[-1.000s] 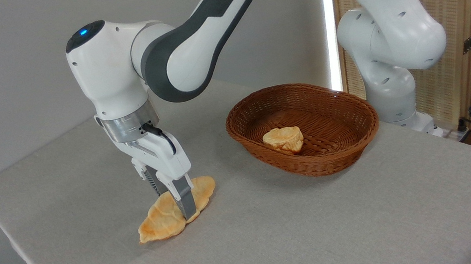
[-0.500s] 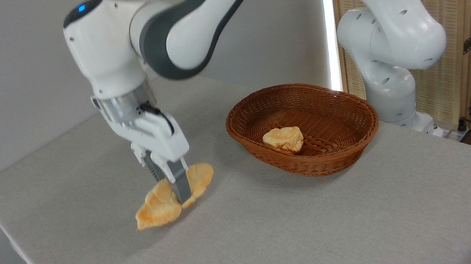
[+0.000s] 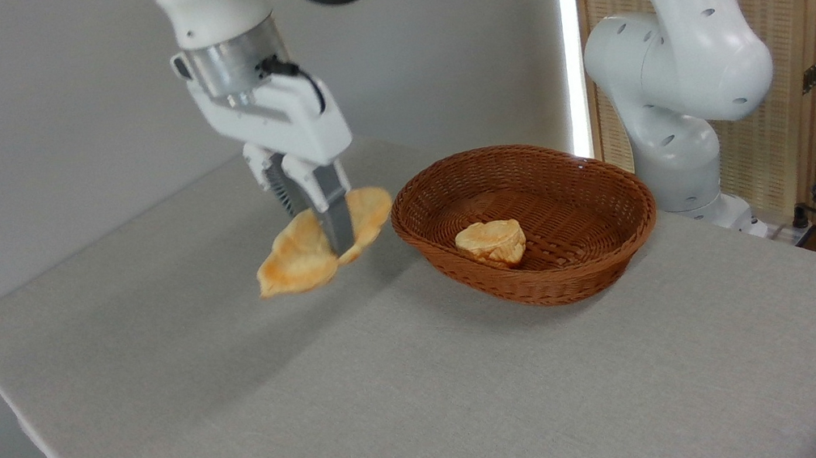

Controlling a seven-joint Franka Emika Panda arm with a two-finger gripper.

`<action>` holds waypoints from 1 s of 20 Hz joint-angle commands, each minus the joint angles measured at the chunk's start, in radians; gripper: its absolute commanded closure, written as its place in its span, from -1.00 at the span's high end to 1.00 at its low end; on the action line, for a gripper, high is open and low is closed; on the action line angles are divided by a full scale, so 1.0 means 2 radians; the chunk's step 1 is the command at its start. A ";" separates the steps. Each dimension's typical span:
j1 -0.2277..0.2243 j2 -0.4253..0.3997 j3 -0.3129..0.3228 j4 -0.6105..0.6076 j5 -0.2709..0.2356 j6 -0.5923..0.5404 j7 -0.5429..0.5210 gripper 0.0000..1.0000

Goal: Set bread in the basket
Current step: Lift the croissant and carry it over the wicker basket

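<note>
While clamped at its middle between the fingers of the gripper (image 3: 327,234), the bread (image 3: 297,255) — leaf-shaped, golden-orange — is held clear above the grey table (image 3: 433,389), just at 9 o'clock of the wicker basket (image 3: 621,228). Within the basket, one smaller pale bread piece (image 3: 492,243) is lodged — against the front-left side.

Golden-orange bread (image 3: 298,256), reddish-brown basket (image 3: 548,285)
</note>
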 commanded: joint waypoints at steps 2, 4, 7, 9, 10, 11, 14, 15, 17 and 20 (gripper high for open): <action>-0.015 -0.078 0.003 -0.066 -0.011 -0.039 0.009 -0.08; -0.025 -0.097 0.007 -0.081 -0.011 -0.068 0.009 -0.03; -0.028 -0.121 0.008 -0.108 -0.011 -0.103 0.022 0.00; -0.030 -0.131 0.008 -0.124 -0.011 -0.121 0.022 0.20; -0.030 -0.131 0.008 -0.129 -0.011 -0.129 0.022 0.32; -0.031 -0.131 0.008 -0.133 -0.011 -0.136 0.022 0.42; -0.033 -0.131 0.008 -0.144 -0.014 -0.140 0.022 0.83; -0.037 -0.129 0.008 -0.147 -0.018 -0.141 0.021 0.93; -0.042 -0.127 0.008 -0.148 -0.021 -0.141 0.021 1.00; -0.060 -0.122 0.008 -0.160 -0.021 -0.137 0.022 1.00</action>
